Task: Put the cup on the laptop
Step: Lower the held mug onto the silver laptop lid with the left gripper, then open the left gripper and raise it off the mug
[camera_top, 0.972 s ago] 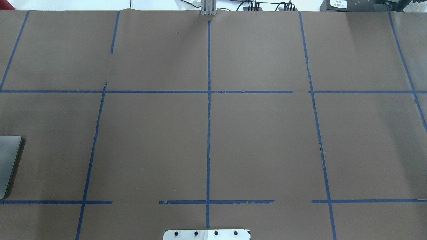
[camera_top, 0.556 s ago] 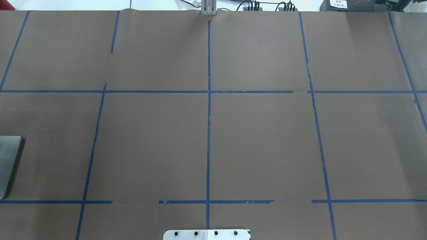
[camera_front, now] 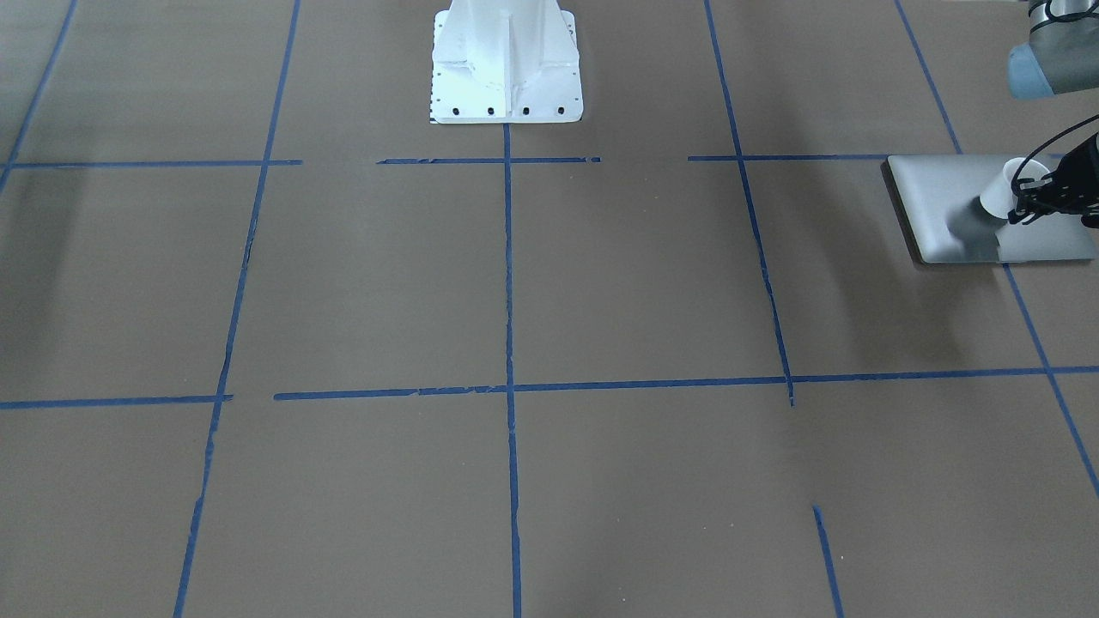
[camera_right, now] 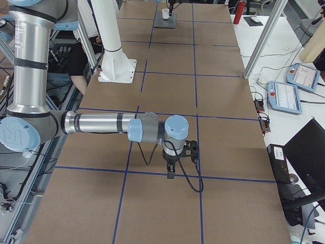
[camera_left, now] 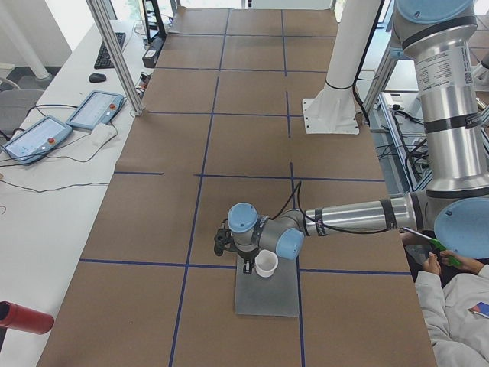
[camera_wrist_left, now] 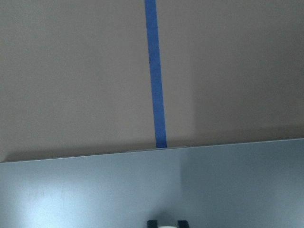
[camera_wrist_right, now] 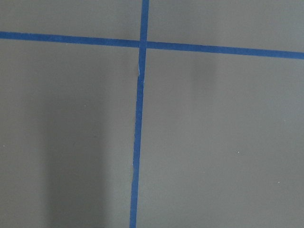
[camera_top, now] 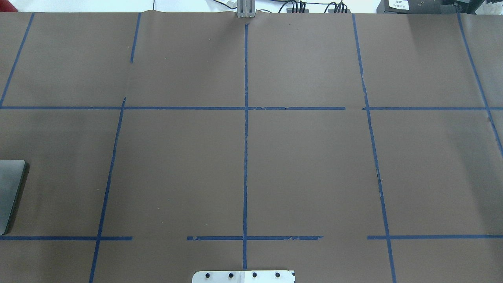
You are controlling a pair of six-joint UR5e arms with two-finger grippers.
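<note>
The silver-grey laptop point(camera_front: 944, 206) lies flat at the table's left end; only its edge shows in the overhead view point(camera_top: 10, 192). My left gripper point(camera_front: 1023, 202) is shut on the rim of the small white cup point(camera_front: 1000, 193). It holds the cup over the laptop's lid, and I cannot tell if the cup touches the lid. In the left side view the cup point(camera_left: 266, 264) is over the laptop's point(camera_left: 267, 294) far end. The left wrist view shows the lid point(camera_wrist_left: 142, 185) and my fingertips point(camera_wrist_left: 152, 223). My right gripper point(camera_right: 170, 173) hangs over bare table; I cannot tell if it is open or shut.
The white robot base plate point(camera_front: 506, 103) stands at the table's middle near edge. Blue tape lines point(camera_top: 245, 157) grid the brown table. A red cylinder point(camera_left: 23, 317), teach pendants point(camera_left: 95, 107) and a metal post point(camera_left: 114, 53) line the far side. A person point(camera_left: 458, 306) sits beside the left arm.
</note>
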